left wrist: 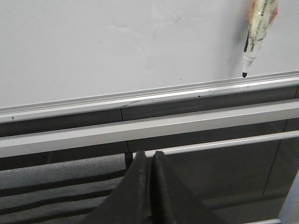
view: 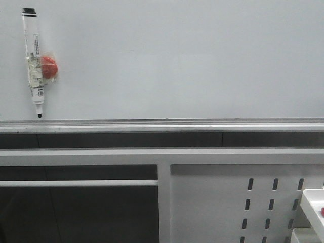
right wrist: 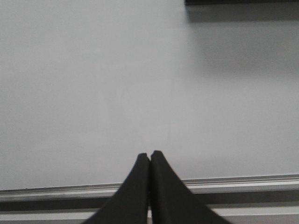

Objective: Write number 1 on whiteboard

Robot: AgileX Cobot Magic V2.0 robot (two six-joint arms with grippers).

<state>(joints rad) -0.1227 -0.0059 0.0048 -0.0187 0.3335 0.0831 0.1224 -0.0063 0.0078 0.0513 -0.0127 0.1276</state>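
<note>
A: Whiteboard (view: 177, 61): large, rigid, glossy, upright above its rail (view: 162, 125); blank, no 1 yet.

B: Pen (view: 34, 61)?

A: Light, slick, stuck to the board's upper left; grip mid-barrel. Left end effector (left wrist: 150, 161) and right end effector (right wrist: 149, 158): clenched, empty.

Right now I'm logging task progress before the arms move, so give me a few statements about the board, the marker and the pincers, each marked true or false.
1. The large pale grey-white glossy whiteboard bears a black stroke. False: it is blank.
2. The white marker pen with a red blob hangs tip down at the board's left. True.
3. The left pincer holds the pen. False: it is shut on nothing.
4. The right pincer is shut. True.
5. A silver metal rail runs along the board's lower edge. True.
</note>
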